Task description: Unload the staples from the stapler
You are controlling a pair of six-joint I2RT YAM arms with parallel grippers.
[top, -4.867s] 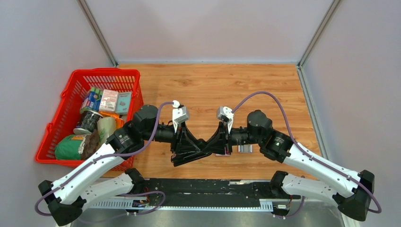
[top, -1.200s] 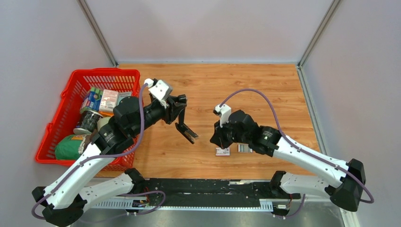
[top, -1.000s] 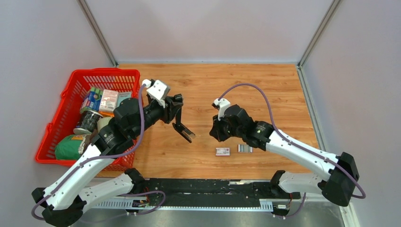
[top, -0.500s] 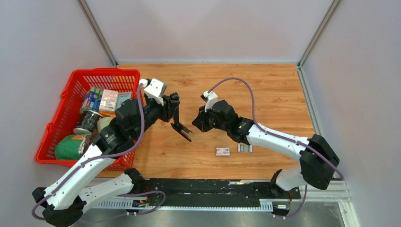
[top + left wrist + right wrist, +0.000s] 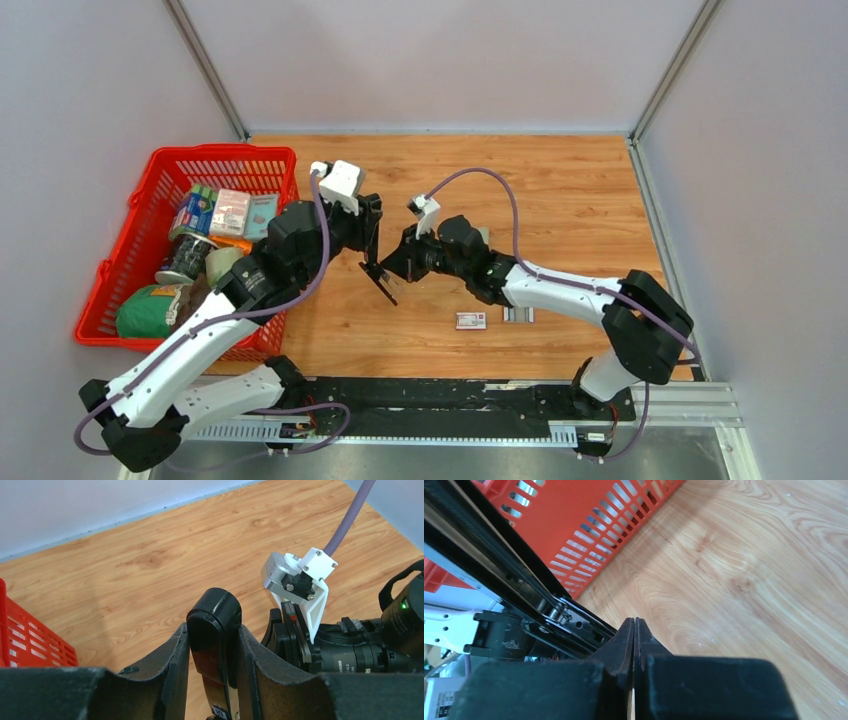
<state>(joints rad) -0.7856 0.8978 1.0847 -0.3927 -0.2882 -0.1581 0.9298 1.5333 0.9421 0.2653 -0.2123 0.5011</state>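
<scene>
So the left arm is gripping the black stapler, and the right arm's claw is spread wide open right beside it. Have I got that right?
Not quite. The right gripper is shut, its fingers pressed together with nothing between them, as the right wrist view shows. The left gripper does grip the black stapler, and the right one is close beside it.

Filled red basket (image 5: 215,152) stands left of small printed box (image 5: 470,321).
</scene>
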